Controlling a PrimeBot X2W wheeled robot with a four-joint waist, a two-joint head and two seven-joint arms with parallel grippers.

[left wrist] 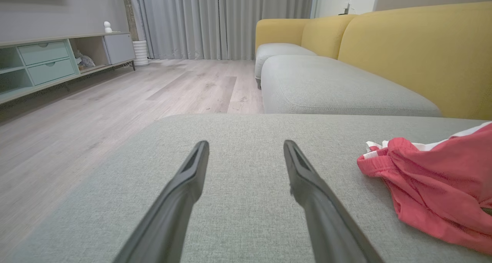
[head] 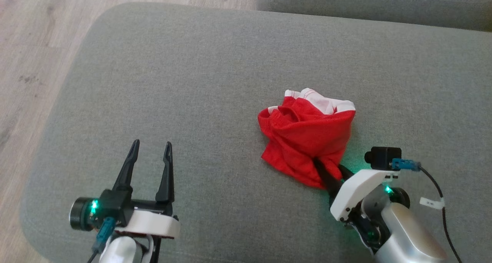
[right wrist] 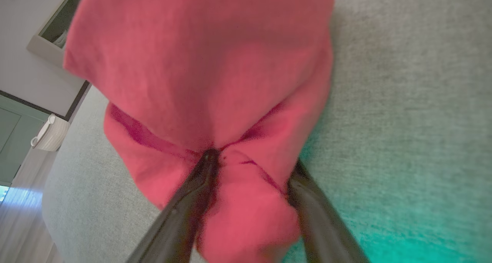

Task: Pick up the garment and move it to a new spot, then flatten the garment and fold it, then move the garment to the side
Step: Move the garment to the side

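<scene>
The garment (head: 307, 136) is a red cloth with white striped trim, lying crumpled right of centre on the grey cushion (head: 192, 82). My right gripper (head: 330, 168) reaches into its near edge from below right, and the fingertips are buried in the cloth. In the right wrist view the two fingers (right wrist: 192, 193) stand apart with a fold of the garment (right wrist: 200, 63) bunched between them. My left gripper (head: 152, 143) hovers open and empty over the cushion's near left part. The left wrist view has the left gripper (left wrist: 246, 143) centred, with the garment (left wrist: 434, 186) off to its right.
Wooden floor (head: 30, 44) runs along the cushion's rounded left edge. Another grey cushion (head: 365, 1) lies beyond the far edge. A yellow sofa back (left wrist: 403, 44) and a low cabinet (left wrist: 42, 63) stand farther off. A cable (head: 442, 201) trails from the right wrist.
</scene>
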